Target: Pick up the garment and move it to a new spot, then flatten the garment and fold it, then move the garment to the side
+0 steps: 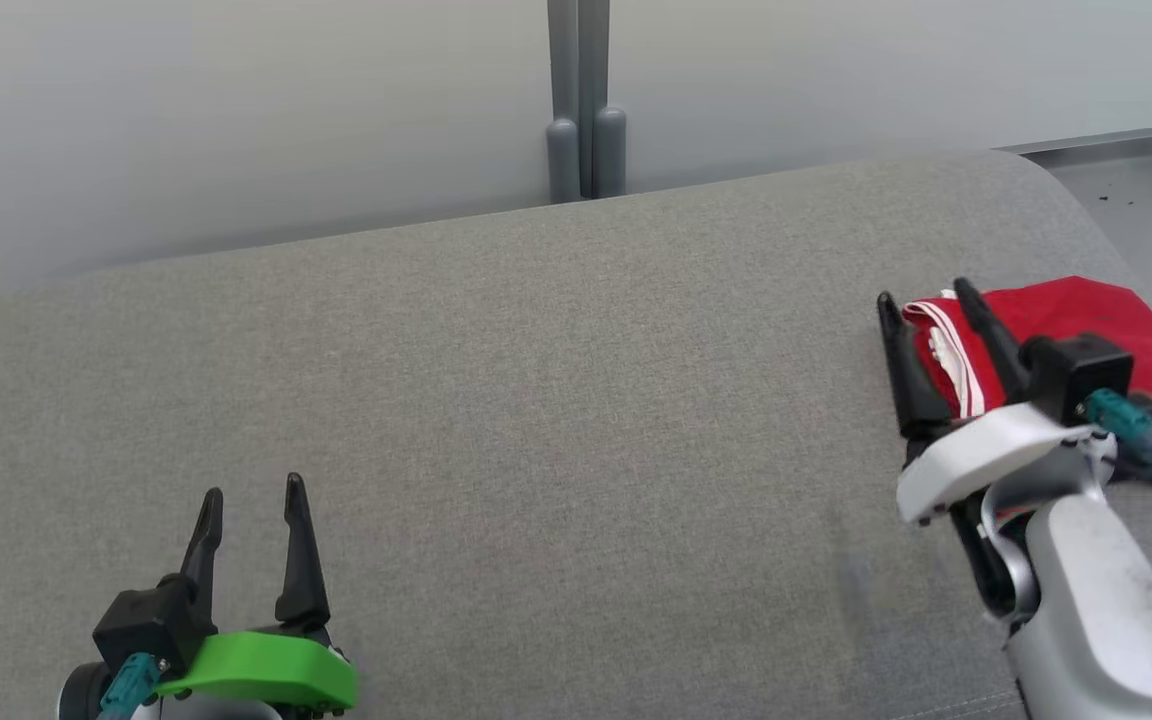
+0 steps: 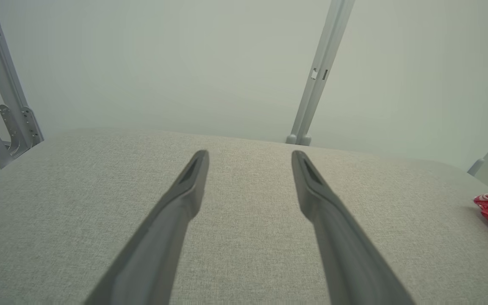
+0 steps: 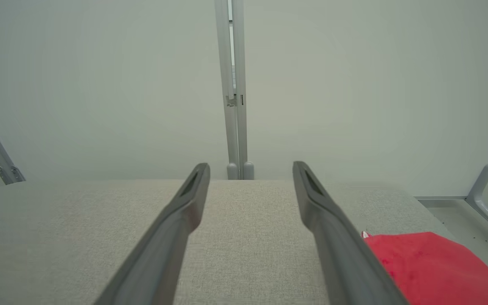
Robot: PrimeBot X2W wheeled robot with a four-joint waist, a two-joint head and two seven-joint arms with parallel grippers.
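The red garment (image 1: 1086,320) lies folded small at the right end of the grey cushion (image 1: 576,400). My right gripper (image 1: 923,295) is well above the cushion, fingers spread and holding nothing. My left gripper (image 1: 254,490) is spread too, well apart from the garment. I judge the move aside about done, so I'd draw the right arm back toward me, already high and clear of the cloth.

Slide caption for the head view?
Red, white-trimmed garment on grey fabric cushion, far right; open right gripper held high, left gripper open.
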